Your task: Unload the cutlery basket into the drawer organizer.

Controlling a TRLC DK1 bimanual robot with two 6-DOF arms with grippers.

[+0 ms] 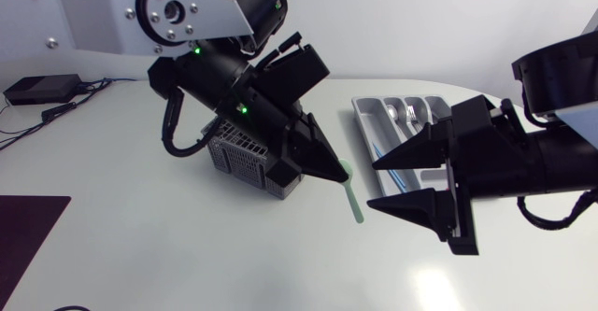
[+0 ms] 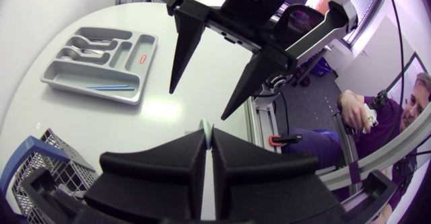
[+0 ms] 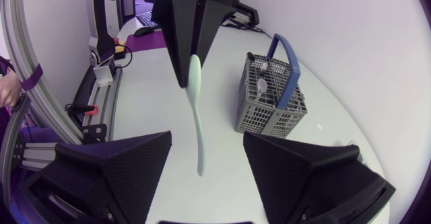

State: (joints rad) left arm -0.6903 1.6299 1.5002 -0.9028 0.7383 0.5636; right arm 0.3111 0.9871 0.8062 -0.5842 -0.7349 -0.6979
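My left gripper [image 1: 338, 172] is shut on the bowl end of a pale green spoon [image 1: 353, 197], which hangs in the air just right of the grey cutlery basket [image 1: 245, 158]. In the right wrist view the spoon [image 3: 196, 109] points down from the left gripper [image 3: 188, 76] into the gap between my right gripper's [image 3: 205, 143] fingers, which stand open on either side of the handle without touching it. The basket [image 3: 268, 97] has a blue handle and holds more cutlery. The grey drawer organizer [image 1: 369, 124] lies behind my right gripper [image 1: 383, 182], with cutlery in its compartments.
A thin blue utensil [image 2: 111, 86] lies in the organizer's [image 2: 138, 76] long compartment. A black box with cables [image 1: 42, 89] sits at the table's far left, and a dark mat [image 1: 23, 236] lies at the front left corner.
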